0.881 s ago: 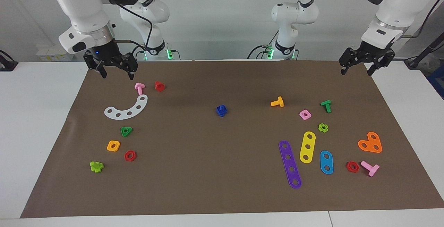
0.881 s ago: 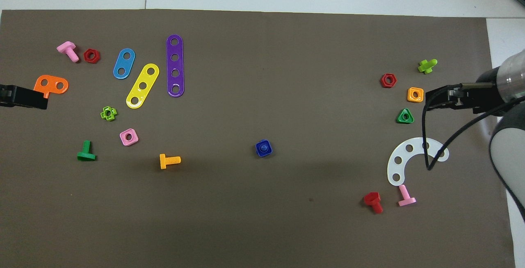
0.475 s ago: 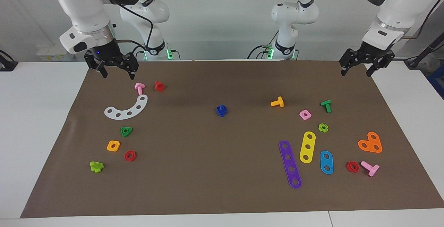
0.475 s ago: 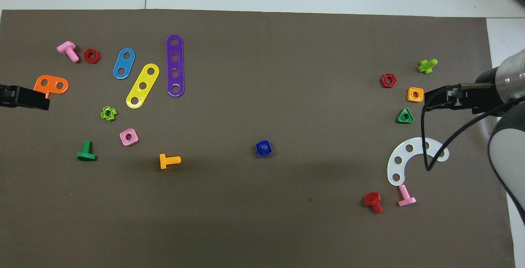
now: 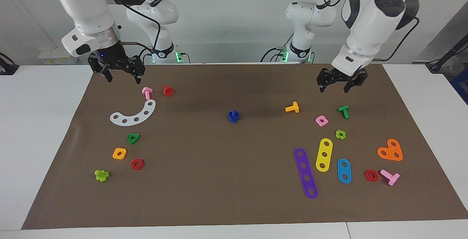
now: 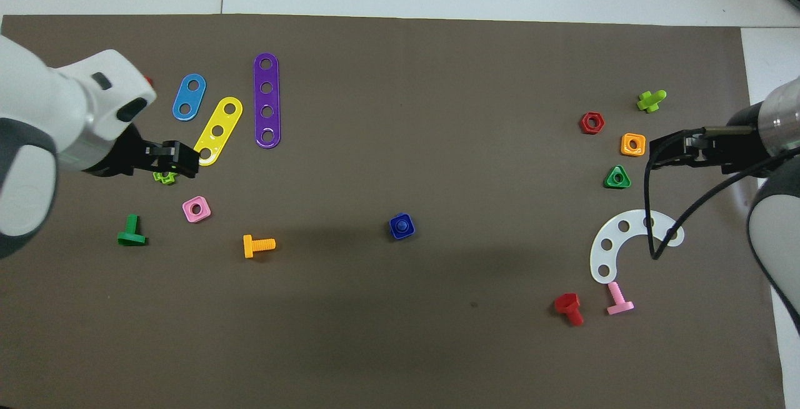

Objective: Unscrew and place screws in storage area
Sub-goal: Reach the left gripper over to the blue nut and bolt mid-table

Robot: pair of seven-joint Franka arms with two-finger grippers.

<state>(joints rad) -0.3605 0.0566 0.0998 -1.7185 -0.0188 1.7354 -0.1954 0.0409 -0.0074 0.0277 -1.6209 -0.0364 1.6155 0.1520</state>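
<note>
The blue screw (image 5: 233, 117) stands in the middle of the brown mat (image 5: 234, 180), threaded into a blue square nut; in the overhead view its round shaft end (image 6: 402, 226) shows in the nut's hole. My left gripper (image 5: 333, 86) is open and empty, up in the air over the left arm's end of the mat, above the spot between the yellow strip and the pink nut. In the overhead view the left gripper (image 6: 187, 162) partly covers a light green cross nut. My right gripper (image 5: 123, 77) is open and empty, over the right arm's end of the mat, near a green triangle nut.
Toward the left arm's end lie purple (image 5: 306, 173), yellow (image 5: 324, 154) and blue (image 5: 344, 170) strips, an orange heart plate (image 5: 391, 150), a pink nut (image 5: 321, 120). Toward the right arm's end lie a white arc (image 5: 133, 115), a red bolt (image 5: 168, 90) and several nuts (image 5: 133, 138).
My left arm has swung in from the mat's end edge toward the middle and lowered a little. My right gripper has stayed almost still. The blue screw has not moved.
</note>
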